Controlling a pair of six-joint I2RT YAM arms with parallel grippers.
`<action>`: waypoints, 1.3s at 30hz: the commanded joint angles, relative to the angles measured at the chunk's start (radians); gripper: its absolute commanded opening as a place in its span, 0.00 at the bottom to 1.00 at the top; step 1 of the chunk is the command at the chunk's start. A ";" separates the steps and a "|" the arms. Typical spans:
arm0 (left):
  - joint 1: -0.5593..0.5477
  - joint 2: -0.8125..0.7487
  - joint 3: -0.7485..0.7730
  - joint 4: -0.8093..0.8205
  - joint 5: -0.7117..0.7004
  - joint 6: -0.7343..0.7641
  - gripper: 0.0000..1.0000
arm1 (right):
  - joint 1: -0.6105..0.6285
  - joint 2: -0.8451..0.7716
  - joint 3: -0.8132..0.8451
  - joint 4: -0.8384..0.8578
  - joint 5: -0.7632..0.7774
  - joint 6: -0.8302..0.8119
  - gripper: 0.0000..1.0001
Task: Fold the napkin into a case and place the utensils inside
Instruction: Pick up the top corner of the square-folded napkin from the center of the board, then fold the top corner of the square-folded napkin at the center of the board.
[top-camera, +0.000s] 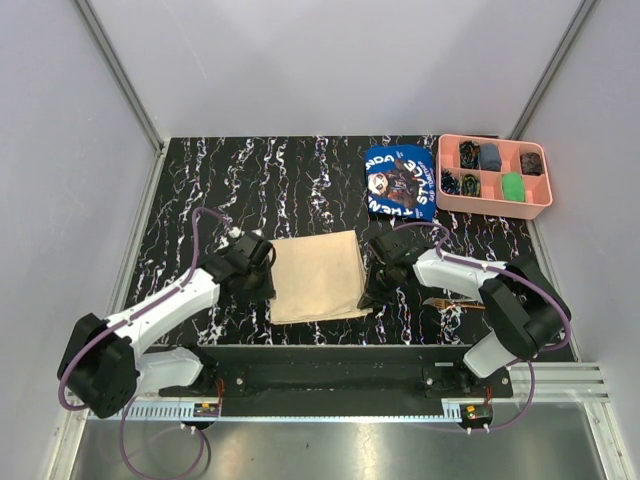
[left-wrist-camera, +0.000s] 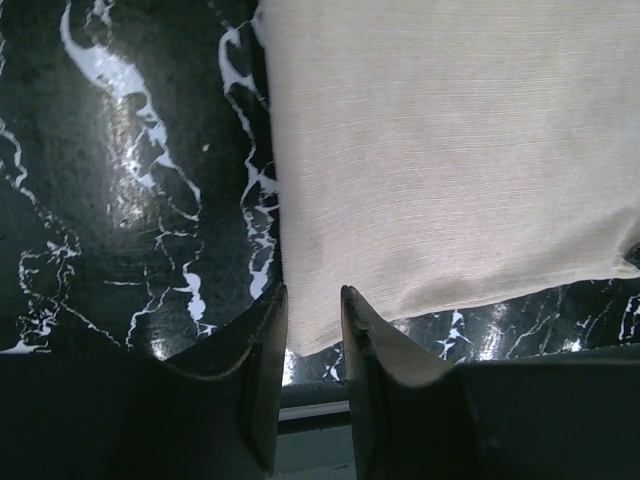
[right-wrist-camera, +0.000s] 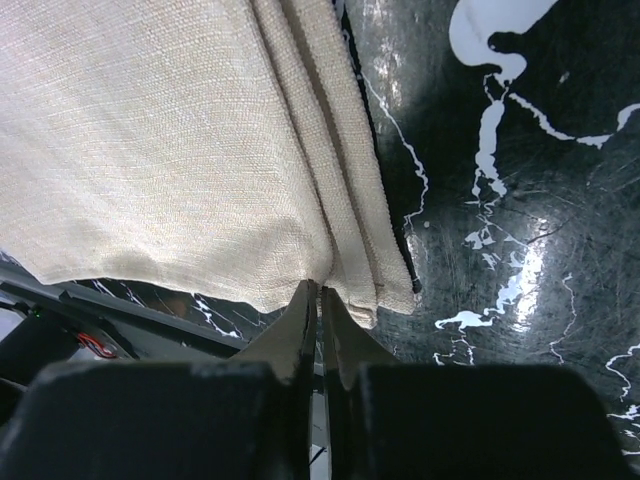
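Low in the right wrist view, the right gripper is closed to a thin slit, its tips nipping the layered lower edge of the napkin. The left gripper stands partly open and holds nothing, with the napkin's corner just past its tips. From overhead, the folded napkin lies centre-frame on the marbled table. A blue printed cloth and pink tray sit upper right.

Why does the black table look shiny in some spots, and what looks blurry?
Left wrist view: light glares off the table, and the near fingers are dark and soft. Right wrist view: glare beside the napkin; top view: sharp, evenly lit.
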 joint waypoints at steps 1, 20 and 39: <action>0.010 -0.047 -0.050 -0.001 -0.024 -0.058 0.29 | 0.011 -0.033 0.016 0.033 -0.025 -0.005 0.02; 0.010 -0.081 -0.216 0.112 0.060 -0.123 0.21 | 0.014 0.302 0.514 0.019 -0.126 -0.200 0.00; 0.017 -0.055 -0.081 0.097 0.059 -0.140 0.19 | 0.012 0.632 0.909 -0.032 -0.269 -0.291 0.00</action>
